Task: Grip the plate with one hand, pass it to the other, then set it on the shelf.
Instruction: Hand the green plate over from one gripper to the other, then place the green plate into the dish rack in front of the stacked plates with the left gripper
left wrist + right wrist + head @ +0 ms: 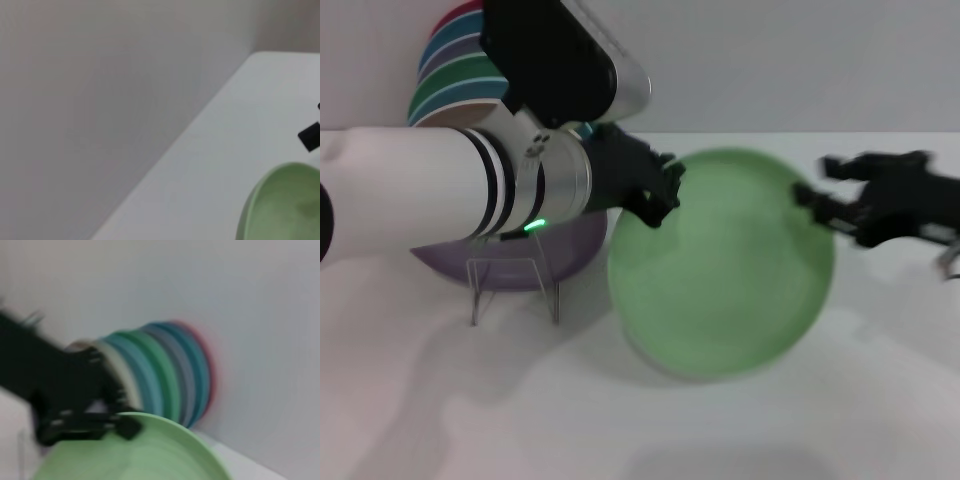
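Observation:
The pale mint green plate [720, 265] hangs tilted above the white table. My left gripper [660, 195], on the thick white and silver arm with the green light, is shut on the plate's left rim. My right gripper [817, 185], slim and black, is blurred at the plate's right rim with its fingers spread and not clamped on it. The right wrist view shows the left gripper [125, 425] on the plate [150, 455]. The left wrist view shows the plate's edge [285, 205] and a tip of the right gripper [310, 135].
A clear wire shelf [515, 290] stands under my left arm and holds a lilac plate [570, 255]. A stack of several coloured plates [450, 80] stands on edge at the back left, also in the right wrist view [170, 370]. A wall runs behind the table.

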Available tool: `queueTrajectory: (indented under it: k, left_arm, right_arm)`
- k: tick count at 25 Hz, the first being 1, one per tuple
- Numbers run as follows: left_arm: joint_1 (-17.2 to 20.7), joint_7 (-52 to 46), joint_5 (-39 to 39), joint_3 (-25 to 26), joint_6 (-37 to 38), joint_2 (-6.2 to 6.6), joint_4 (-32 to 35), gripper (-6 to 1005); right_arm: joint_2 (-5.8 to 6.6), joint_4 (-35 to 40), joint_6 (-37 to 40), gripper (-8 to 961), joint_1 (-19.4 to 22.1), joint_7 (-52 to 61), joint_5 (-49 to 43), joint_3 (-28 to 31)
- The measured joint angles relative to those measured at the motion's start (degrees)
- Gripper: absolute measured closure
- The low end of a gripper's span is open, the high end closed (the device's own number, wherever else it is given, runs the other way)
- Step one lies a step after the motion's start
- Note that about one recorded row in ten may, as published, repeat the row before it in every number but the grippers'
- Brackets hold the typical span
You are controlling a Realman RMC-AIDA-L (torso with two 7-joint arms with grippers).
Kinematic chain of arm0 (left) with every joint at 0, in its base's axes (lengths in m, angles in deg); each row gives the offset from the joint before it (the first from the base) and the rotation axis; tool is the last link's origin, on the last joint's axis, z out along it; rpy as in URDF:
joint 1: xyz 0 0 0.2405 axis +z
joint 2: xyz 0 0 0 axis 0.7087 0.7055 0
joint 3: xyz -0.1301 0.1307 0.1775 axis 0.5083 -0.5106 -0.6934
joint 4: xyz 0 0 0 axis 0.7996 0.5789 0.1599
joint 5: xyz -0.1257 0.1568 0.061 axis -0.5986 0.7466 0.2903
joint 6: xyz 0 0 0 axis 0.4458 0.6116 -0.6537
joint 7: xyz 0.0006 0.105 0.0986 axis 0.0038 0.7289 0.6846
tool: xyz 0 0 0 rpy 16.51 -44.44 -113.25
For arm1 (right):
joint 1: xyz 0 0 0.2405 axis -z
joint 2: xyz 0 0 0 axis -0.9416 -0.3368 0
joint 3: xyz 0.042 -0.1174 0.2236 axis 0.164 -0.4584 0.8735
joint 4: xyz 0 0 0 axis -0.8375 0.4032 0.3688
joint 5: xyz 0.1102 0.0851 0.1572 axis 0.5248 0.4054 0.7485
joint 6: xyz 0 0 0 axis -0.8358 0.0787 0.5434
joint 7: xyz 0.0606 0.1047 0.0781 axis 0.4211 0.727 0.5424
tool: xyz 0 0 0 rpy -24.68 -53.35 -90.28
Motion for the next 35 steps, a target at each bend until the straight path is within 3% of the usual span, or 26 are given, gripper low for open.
queueTrajectory:
  k: [2, 3, 4, 7, 10, 12, 16, 18, 20, 21, 26, 29, 31, 35]
  left_arm:
    - [1.9, 0.8, 0.5, -0.3, 3.0, 0.08, -1.7, 939]
    - [3.4, 2.0, 0.7, -0.7, 6.1, 0.16, -2.8, 946]
    - [5.3, 3.8, 0.8, -1.1, 10.2, 0.19, -3.7, 953]
    - [10.1, 9.1, 0.9, -3.1, 23.5, 0.27, -4.5, 952]
    - [15.1, 17.9, 1.2, -8.2, 43.8, 0.48, -2.8, 952]
    - [17.2, 22.3, 2.4, -12.2, 57.1, 0.53, 0.1, 951]
    - [18.9, 20.5, 9.3, -18.7, 82.8, 0.66, 10.3, 951]
    - [18.6, 13.0, 14.7, -19.4, 96.6, 0.84, 17.6, 950]
    - [17.7, 5.1, 17.7, -19.0, 105.8, 1.25, 23.9, 950]
    - [16.6, -1.5, 18.6, -18.2, 112.4, 1.93, 29.4, 950]
    - [11.2, -17.8, 18.6, -15.5, 129.6, 4.24, 49.2, 949]
    - [6.3, -19.0, 18.6, -15.2, 139.5, 4.59, 63.5, 948]
    - [3.0, -17.7, 18.6, -14.8, 145.1, 3.97, 73.6, 948]
    - [0.7, -16.6, 18.6, -14.7, 148.2, 3.77, 81.6, 947]
  right_arm:
    - [-0.08, 2.4, -1.5, 498, 0.6, -0.4, 5.4, 5.0]
    - [-0.05, 7.9, -4.5, 485, 0.3, -2.3, 11.4, 12.2]
    - [-0.05, 7.9, -4.5, 471, 0.3, -2.3, 11.4, 12.2]
    - [0.26, 18.8, -10.8, 431, -2.2, -6.8, 19.3, 23.1]
    - [0.57, 31.4, -18.4, 391, -6.3, -11.4, 22.2, 36.7]
    - [0.66, 35.6, -21.2, 364, -7.9, -13.6, 21.7, 42.6]
    - [0.42, 39.4, -23.0, 352, -8.1, -19.5, 21.8, 46.5]
    - [0.33, 40.7, -23.7, 353, -8.0, -23.0, 22.0, 47.0]
    - [0.29, 42.3, -24.6, 351, -8.1, -26.1, 22.1, 47.1]
    - [0.3, 43.1, -25.0, 351, -8.2, -27.5, 22.1, 47.2]
    - [0.32, 46.5, -25.6, 347, -9.0, -31.5, 22.2, 47.1]
    - [0.4, 47.5, -25.7, 344, -9.3, -33.7, 22.2, 47.0]
    - [0.38, 48.0, -25.8, 343, -9.6, -34.6, 22.2, 46.8]
    - [0.38, 48.7, -26.0, 339, -10.0, -34.9, 22.3, 46.8]
